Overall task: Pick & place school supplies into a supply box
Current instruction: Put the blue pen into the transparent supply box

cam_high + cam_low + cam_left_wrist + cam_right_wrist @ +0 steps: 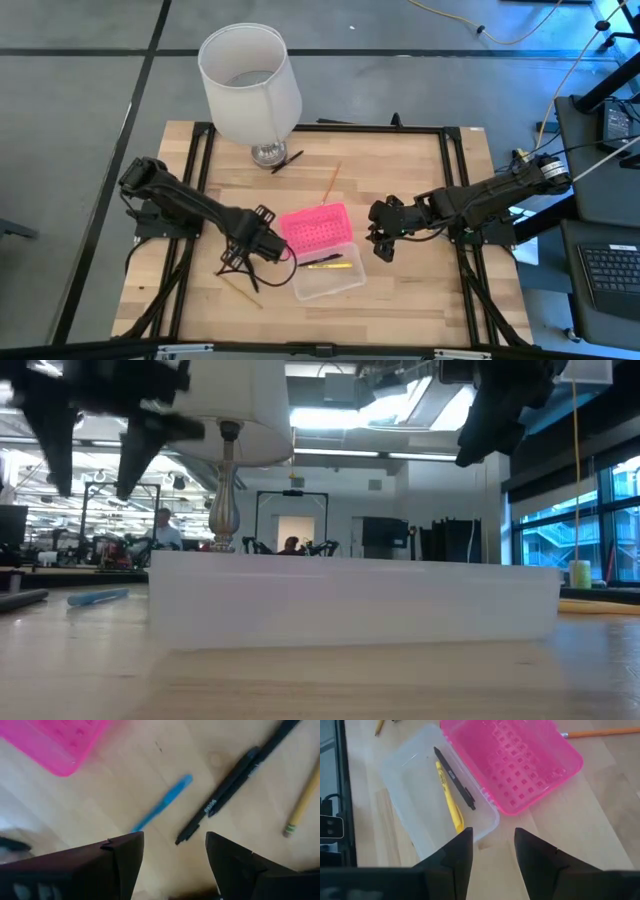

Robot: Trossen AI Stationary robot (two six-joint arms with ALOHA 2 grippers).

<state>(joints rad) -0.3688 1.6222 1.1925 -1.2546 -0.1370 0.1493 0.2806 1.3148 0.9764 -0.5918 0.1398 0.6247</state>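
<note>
The supply box (327, 268) lies open near the middle of the table (400, 310), its pink lid (316, 228) folded back, with a black pen (455, 778) and a yellow pen (449, 796) inside. The left gripper (240, 258) hangs just beside it with fingers spread, empty, over a blue pen (162, 803) and two black pens (235, 785). The right gripper (381, 244) waits on the box's other side, fingers parted, holding nothing.
</note>
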